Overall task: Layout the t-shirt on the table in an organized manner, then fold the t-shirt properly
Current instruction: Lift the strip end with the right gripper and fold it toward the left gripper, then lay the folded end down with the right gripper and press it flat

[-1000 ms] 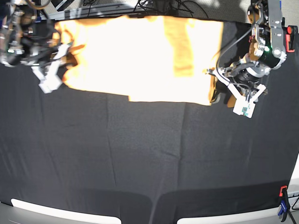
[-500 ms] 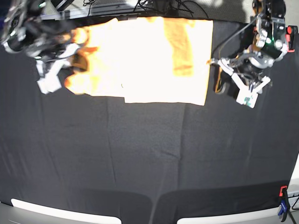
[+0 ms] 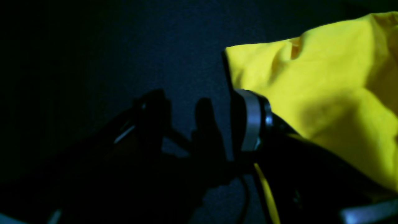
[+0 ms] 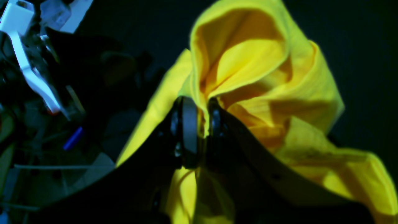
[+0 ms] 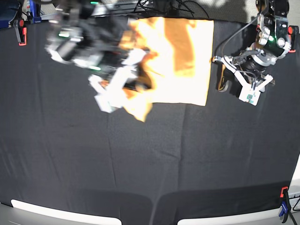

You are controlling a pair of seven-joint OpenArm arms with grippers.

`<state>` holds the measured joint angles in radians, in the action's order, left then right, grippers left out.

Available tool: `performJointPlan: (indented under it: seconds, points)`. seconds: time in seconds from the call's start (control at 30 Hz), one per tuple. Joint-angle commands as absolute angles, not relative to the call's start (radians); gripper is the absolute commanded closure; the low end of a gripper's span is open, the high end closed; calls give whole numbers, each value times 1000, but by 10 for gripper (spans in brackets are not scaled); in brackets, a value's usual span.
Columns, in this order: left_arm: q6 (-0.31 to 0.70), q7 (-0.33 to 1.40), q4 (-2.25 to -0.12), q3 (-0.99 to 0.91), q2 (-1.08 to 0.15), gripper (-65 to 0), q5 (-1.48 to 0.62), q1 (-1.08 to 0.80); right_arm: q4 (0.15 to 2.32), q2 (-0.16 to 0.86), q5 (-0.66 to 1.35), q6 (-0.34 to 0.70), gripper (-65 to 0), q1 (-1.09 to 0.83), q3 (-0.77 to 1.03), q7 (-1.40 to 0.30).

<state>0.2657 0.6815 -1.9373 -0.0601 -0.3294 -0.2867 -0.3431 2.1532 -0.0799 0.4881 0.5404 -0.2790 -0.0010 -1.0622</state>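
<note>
The pale yellow-orange t-shirt lies at the far edge of the black table. Its left part is lifted and bunched. My right gripper is shut on that fold and holds it above the shirt's middle, with a corner hanging down. In the right wrist view the pads pinch a ridge of the shirt. My left gripper sits just off the shirt's right edge, open and empty. In the left wrist view it has the shirt beside one finger, not between the jaws.
A red clamp holds the table's far left corner. Another red clamp with a blue one sits at the near right edge. Cables run behind the far edge.
My right gripper has moved from the table's far left toward the middle, pulling the shirt's left side up and over with it. The left arm has stayed nearly still.
</note>
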Motion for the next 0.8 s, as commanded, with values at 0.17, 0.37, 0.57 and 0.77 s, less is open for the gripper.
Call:
performJointPlan:
  seconds: [0.17, 0.37, 0.57, 0.77]
  points:
    - [265, 661, -1956, -65, -348, -304, -288, -338, 2082, -125, 375, 530, 0, -264, -162, -990]
    - [241, 649, -1956, -67, -446, -305, -289, -337, 1990, -157, 313, 508, 0, -239, -252, -940]
    - [190, 650, -1956, -67, -516, -305, -288, -333, 1835, -157, 313, 507, 0, -182, -316, -855]
    - [190, 634, -1956, -118, -519, -305, -289, -332, 1778, -157, 464, 513, -235, -144, -416, -855]
